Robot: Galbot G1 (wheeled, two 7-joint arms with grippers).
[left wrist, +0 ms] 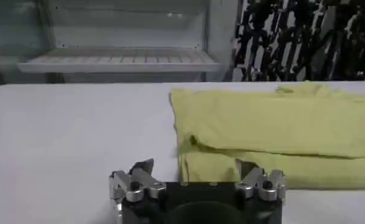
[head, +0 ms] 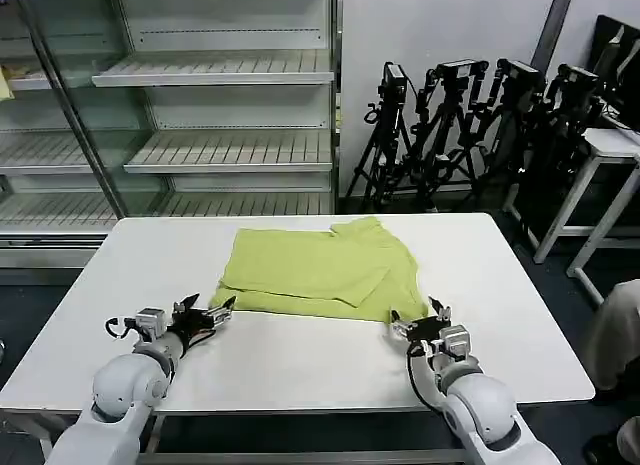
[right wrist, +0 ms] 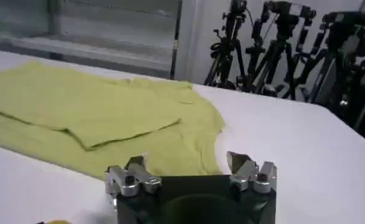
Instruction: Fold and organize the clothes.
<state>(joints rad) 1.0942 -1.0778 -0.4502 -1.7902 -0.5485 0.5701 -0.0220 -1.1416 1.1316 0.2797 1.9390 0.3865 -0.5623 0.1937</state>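
T-shirt [left wrist: 279, 131] runs past the left wrist view's edge.

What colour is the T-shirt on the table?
Plain lime yellow-green T-shirt, no print; clearest in the head view.

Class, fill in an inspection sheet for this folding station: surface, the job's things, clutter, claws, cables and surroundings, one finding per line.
Surface: white table, flat, bare around the garment.
Job's things: lime green T-shirt lying partly folded at the table's far middle, a layer turned over on top.
Clutter: nothing seen.
Claws: left claw open, just off the shirt's near left corner; right claw open, at the shirt's near right corner.
Cables: thin black cable looped at the left wrist.
Surroundings: empty white shelving behind the table; black camera tripods at the back right; a second white table at far right.
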